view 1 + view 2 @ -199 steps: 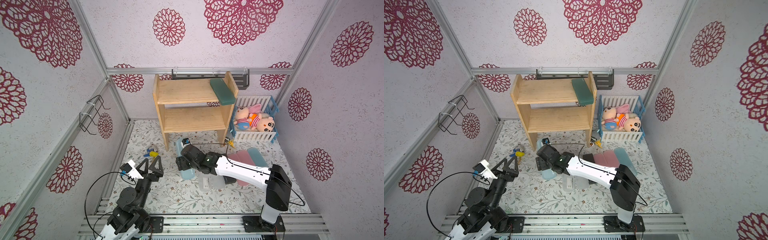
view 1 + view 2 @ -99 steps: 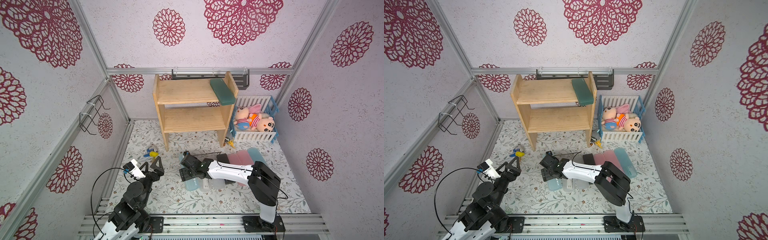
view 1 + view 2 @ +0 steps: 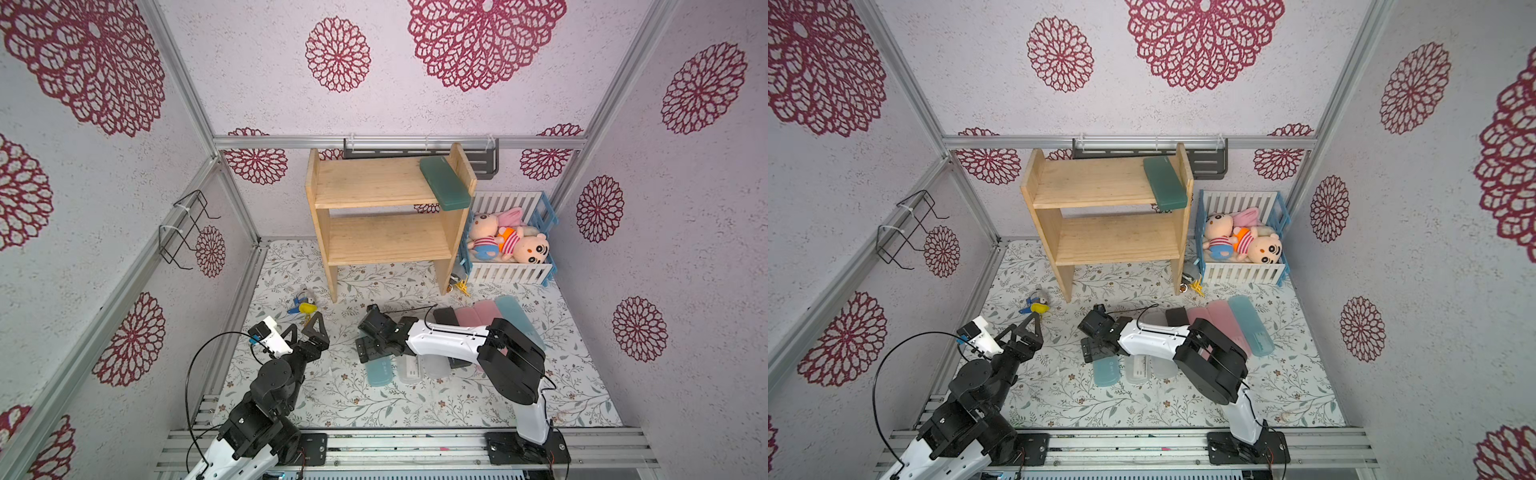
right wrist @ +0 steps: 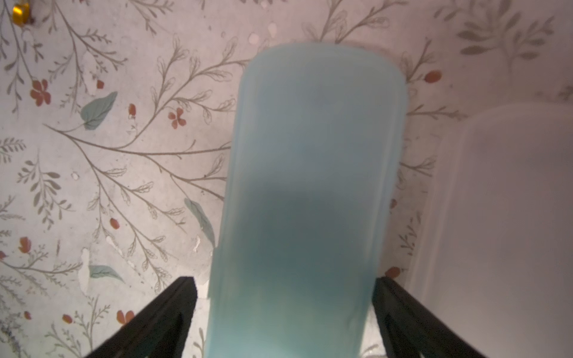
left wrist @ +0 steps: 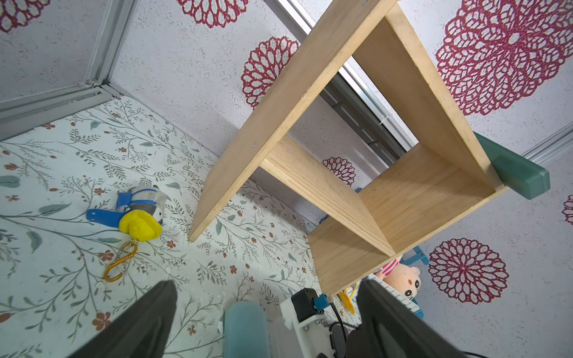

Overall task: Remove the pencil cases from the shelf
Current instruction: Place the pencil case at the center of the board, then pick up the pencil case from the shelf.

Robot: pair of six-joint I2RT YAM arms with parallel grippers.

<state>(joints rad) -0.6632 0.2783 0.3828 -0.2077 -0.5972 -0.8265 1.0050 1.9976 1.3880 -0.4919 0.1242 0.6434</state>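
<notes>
Nearest, toward 6 o'clock on the floral surface, a light blue pencil case lies flat, with two frosted white pencil cases just at its 3 o'clock. The right hand hangs low over the blue one's far end, released: in the right wrist view its black fingers straddle the case, a sliver of surface showing on one side. At 8 o'clock the left hand is spread wide and grasps nothing. Farther, at 3 o'clock, a black pencil case, two pink pencil cases and a second light blue pencil case lie together, partly under the right arm. A keychain toy lies at 10 o'clock. At 12 o'clock stands the shelf. The dark green pencil case lies on its top tier against the right side panel, its near end jutting past the front edge. A crate of plush toys sits at 2 o'clock.
</notes>
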